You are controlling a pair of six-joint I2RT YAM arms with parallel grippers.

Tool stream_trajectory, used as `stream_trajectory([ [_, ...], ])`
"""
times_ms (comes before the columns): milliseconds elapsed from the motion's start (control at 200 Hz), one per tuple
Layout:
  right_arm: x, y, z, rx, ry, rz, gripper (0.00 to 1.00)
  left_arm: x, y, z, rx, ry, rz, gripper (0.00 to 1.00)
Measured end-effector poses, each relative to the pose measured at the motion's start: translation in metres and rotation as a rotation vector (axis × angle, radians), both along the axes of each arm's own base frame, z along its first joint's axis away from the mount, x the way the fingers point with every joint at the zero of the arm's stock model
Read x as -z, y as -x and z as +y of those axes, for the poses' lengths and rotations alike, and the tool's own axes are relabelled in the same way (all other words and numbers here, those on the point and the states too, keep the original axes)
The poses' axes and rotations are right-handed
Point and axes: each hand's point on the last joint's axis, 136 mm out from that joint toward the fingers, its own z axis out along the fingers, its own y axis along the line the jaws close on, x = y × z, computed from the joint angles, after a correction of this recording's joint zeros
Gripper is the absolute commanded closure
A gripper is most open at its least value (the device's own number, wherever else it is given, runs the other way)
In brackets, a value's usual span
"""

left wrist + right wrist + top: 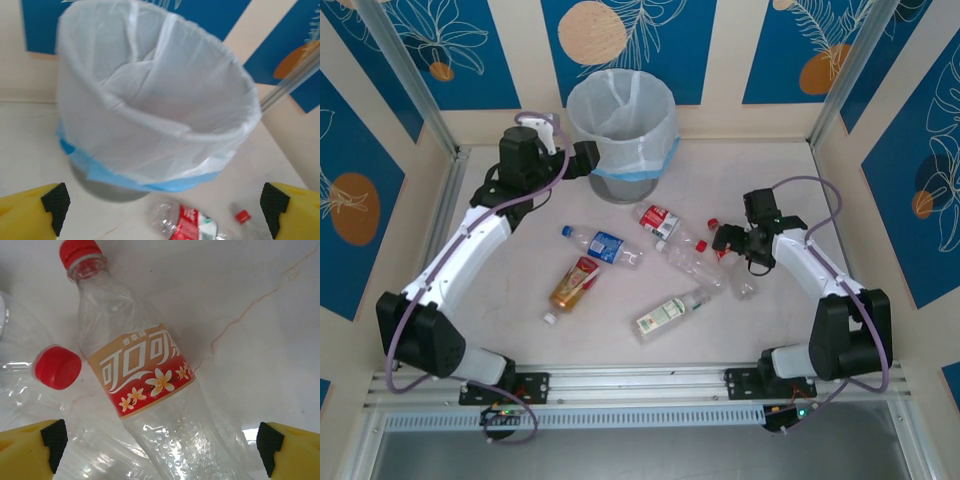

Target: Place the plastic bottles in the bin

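Closest in, lower middle of the top view, there's the green-white bottle (pixel 668 316), and the orange-label bottle (pixel 574 284) sits to its left. A bit further up are the blue-label bottle (pixel 605 245) and the red-label bottle (pixel 658 221). Centre right, the right gripper (pixel 725 240) hangs spread wide and empty over a red-capped bottle (pixel 145 375). The bin (pixel 620 150) is top centre, with the left gripper (pixel 585 158) just beside its left wall, also wide and empty.

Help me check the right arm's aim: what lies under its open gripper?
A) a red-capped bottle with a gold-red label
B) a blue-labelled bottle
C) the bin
A: the right wrist view shows the right gripper open over a red-capped bottle with a gold-red flowered label.
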Motion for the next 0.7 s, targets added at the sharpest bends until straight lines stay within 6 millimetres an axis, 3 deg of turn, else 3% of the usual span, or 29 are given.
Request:
stream_trajectory([
  [225,0.021,0.002,0.004,-0.027,-0.003,0.096,0.01,0.022,0.018,0.033,-0.136,-0.061,0.041,0.01],
  [515,0.029,-0.013,0.017,-0.076,0.008,0.145,0.03,0.073,0.026,0.058,-0.275,-0.102,0.158,0.01],
  [700,0.041,-0.013,0.023,-0.105,0.063,0.195,0.04,0.075,0.025,0.065,-0.317,-0.105,0.160,0.01],
])
